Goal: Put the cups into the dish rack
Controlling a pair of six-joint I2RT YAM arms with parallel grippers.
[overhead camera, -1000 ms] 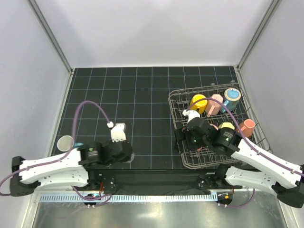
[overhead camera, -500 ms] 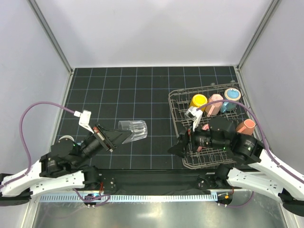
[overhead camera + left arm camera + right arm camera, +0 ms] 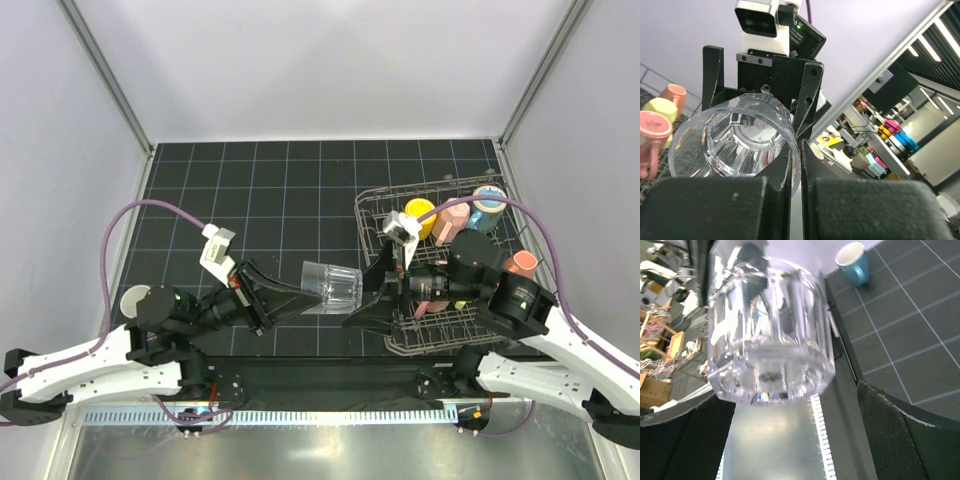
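Note:
My left gripper [image 3: 303,298] is shut on the rim of the clear glass tumbler [image 3: 331,286] and holds it sideways in the air, base toward the right arm. In the left wrist view its fingers pinch the tumbler [image 3: 735,137] wall at the gripper [image 3: 799,152]. My right gripper [image 3: 366,294] is open, facing the tumbler's base. In the right wrist view the tumbler [image 3: 771,335] hangs just ahead of the spread fingers [image 3: 912,440], untouched. The wire dish rack [image 3: 372,210] holds yellow [image 3: 418,214], pink [image 3: 452,222], blue [image 3: 488,203] and salmon [image 3: 520,266] mugs.
A blue mug [image 3: 136,298] stands on the black gridded mat at the far left, also in the right wrist view [image 3: 855,262]. The mugs in the rack show in the left wrist view [image 3: 655,127]. White walls enclose the table.
My left arm has lifted the tumbler off the mat and carried it right toward the rack. My right gripper has swung away from the rack and now faces the tumbler, open.

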